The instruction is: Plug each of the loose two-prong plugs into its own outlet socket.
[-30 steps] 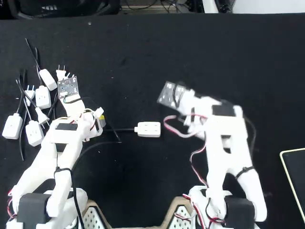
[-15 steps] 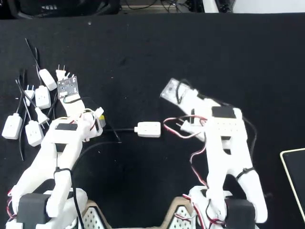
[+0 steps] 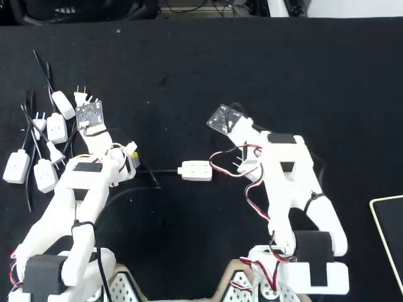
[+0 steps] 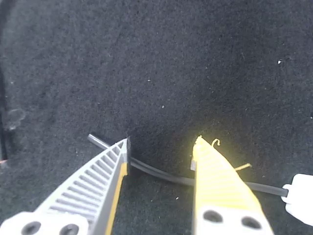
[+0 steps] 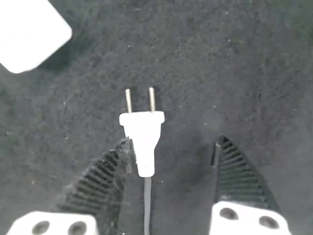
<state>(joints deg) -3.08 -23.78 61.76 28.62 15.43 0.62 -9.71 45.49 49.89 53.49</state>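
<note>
A: Moved since the last count?
B: Right arm, swung slightly toward the socket block. Left arm, unchanged.
A: Items, left to right?
B: Spare plugs, heaped at the left of the tabletop. Left jaws: open, above the black cable of the socket block. Right jaws: open, empty. One two-prong plug lies flat between them, close to one side, prongs roughly toward the block.
A: Handling?
B: Probably light, rigid, smooth plastic, and its thin cord may drag. Take hold across the body's flat sides, behind the prongs.
</note>
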